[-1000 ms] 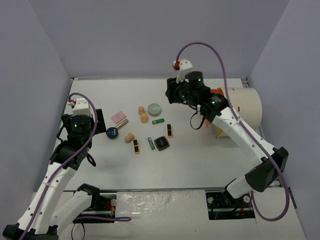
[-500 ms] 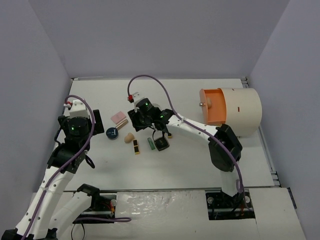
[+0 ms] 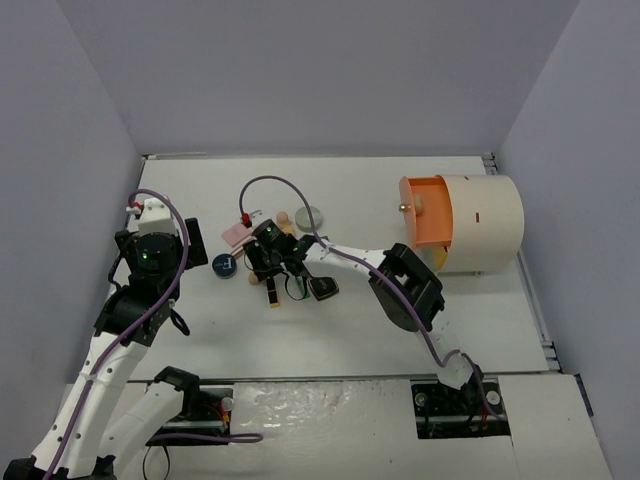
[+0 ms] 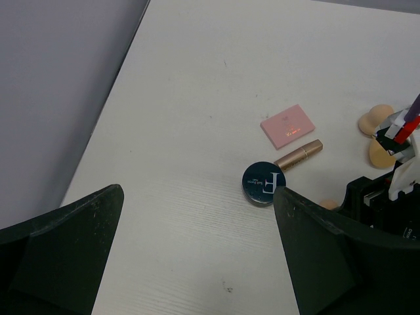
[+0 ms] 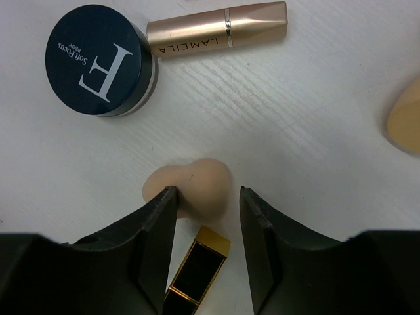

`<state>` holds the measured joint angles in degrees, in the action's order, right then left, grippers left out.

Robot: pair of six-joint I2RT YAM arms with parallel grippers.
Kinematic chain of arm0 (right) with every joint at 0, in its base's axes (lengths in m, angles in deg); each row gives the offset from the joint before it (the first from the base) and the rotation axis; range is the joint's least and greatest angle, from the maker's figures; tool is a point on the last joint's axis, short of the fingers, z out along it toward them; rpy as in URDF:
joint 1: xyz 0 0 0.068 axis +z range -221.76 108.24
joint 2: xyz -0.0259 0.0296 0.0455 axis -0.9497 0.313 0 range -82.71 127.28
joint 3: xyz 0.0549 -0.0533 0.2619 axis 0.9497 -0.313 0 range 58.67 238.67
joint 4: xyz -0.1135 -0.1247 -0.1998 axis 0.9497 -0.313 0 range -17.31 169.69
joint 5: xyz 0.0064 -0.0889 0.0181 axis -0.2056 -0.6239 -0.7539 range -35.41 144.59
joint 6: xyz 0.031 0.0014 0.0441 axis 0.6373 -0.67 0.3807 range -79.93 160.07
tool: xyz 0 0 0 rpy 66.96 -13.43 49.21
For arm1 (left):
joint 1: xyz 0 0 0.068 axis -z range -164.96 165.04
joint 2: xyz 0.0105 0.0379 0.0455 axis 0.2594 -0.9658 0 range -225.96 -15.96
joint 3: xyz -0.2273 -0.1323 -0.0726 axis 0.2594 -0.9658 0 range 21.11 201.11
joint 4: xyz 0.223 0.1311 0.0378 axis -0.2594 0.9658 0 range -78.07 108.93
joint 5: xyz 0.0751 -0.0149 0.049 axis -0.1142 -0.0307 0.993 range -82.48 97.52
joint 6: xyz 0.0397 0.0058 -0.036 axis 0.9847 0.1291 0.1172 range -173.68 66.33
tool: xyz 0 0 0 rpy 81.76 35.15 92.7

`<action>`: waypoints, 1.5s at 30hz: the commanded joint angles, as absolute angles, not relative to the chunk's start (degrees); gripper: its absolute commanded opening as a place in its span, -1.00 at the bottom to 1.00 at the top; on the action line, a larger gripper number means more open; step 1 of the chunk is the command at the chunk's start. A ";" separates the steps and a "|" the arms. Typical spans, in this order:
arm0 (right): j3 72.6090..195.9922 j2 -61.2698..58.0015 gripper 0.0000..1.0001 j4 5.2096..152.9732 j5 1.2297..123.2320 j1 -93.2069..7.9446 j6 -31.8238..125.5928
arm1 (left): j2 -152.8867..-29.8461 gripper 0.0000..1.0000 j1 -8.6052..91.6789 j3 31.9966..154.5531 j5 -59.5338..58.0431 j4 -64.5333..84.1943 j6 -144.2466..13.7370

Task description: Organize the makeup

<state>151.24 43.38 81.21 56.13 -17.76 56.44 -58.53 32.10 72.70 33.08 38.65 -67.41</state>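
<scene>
A peach sponge (image 5: 190, 187) lies on the table between the fingers of my right gripper (image 5: 207, 197). The left finger touches its narrow lobe and the right finger stands a little off it, so the jaws are open around it. A black-gold lipstick (image 5: 197, 272) lies just below the sponge. Beyond it are a blue compact (image 5: 98, 59) and a rose-gold tube (image 5: 216, 29). In the top view my right gripper (image 3: 263, 270) partly covers that sponge. My left gripper (image 4: 197, 193) hangs wide open with nothing in it, left of the blue compact (image 4: 264, 183) and pink palette (image 4: 287, 125).
The cream drum (image 3: 485, 225) with an orange drawer (image 3: 425, 212) pulled out stands at the right. A green compact (image 3: 309, 216), a black compact (image 3: 322, 289) and two more sponges (image 4: 375, 119) lie around the right gripper. Purple walls enclose the table.
My right arm swung from the drum across to the left cluster and came down over a sponge, jaws narrowing. The left arm has barely moved.
</scene>
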 commanded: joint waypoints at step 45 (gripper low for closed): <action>132.93 -7.99 -1.00 68.04 29.74 -55.86 61.62 | -60.78 0.94 31.47 73.75 30.94 36.10 -68.53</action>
